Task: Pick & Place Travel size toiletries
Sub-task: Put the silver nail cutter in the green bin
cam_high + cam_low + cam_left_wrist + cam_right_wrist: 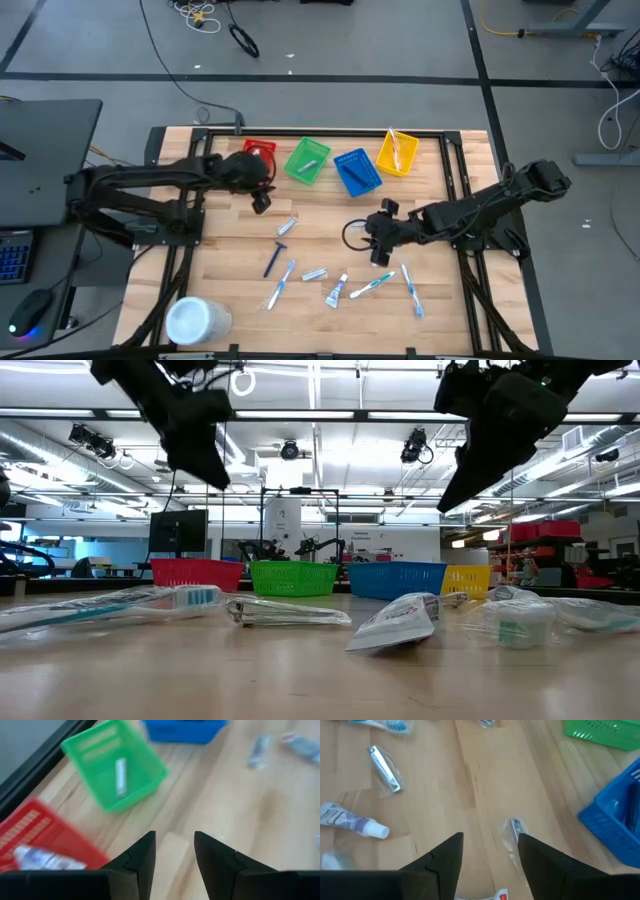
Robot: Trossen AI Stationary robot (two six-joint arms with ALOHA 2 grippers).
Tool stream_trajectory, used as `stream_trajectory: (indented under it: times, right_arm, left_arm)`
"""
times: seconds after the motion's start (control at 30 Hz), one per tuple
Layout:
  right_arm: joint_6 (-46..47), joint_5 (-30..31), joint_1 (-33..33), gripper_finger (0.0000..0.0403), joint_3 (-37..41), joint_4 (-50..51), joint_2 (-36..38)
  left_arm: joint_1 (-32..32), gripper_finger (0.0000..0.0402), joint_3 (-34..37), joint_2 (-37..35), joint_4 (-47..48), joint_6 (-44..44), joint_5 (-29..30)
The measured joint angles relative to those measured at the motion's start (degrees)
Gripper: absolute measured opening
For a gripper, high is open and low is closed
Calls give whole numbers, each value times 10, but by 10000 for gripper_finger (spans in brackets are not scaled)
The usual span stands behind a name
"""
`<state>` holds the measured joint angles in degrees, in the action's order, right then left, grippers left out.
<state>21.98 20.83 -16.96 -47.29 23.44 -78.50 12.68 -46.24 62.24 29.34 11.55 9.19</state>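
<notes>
Sorting scene. The left gripper (172,857) is held above bare wood beside the red basket (260,152), jaws spread and empty. The right gripper (487,855) is poised over mid-table, jaws likewise spread with nothing between them. A small wrapped item (512,832) is seen just ahead of one right finger, off the jaws' centreline. The remaining toiletries (335,285) are scattered on the table between and in front of the two grippers. Judged risk: a descent from this offset could push the item aside, or only its loose wrapper could be caught.
</notes>
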Motion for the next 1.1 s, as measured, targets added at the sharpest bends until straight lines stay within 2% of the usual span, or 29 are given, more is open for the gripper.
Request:
stream_trajectory:
  times: [0.2,0.43,0.53,0.7,1.1]
  right_arm:
    - [0,1,5,202,0,1,0]
    - [0,0,5,202,0,0,0]
    - [0,-1,5,202,0,1,0]
    - [0,-1,5,202,0,2,0]
    - [0,0,5,202,0,3,0]
  left_arm:
    - [-42,142,0,-25,-17,-3,0]
    - [-85,142,0,-27,-82,-52,-7]
    - [-91,142,0,-27,-97,-17,24]
    - [-99,142,0,-27,-106,-19,3]
    - [-105,141,0,-27,-139,-35,-8]
